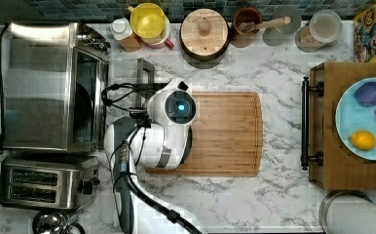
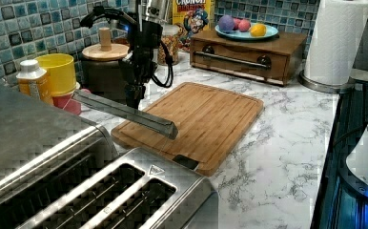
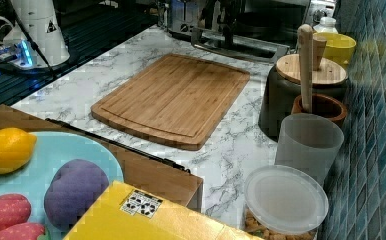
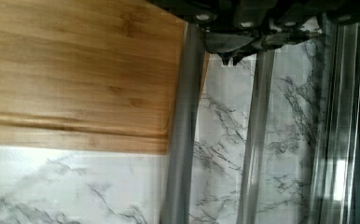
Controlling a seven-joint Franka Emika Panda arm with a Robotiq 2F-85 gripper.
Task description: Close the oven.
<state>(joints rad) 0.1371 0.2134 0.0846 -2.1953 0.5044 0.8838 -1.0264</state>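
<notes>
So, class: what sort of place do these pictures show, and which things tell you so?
Most likely a kitchen counter, perhaps a mock-up. A marble-patterned worktop backed by small blue tiles holds a toaster oven with its glass door down, a two-slot toaster and a wooden cutting board.

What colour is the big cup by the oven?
Yellow cup, clearest in the top view.

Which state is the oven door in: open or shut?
Open: the oven door hangs out level above the counter, gripper at it.

Steel oven point(image 1: 40, 87) w/ glass door open (folded flat), top view's left.
</notes>
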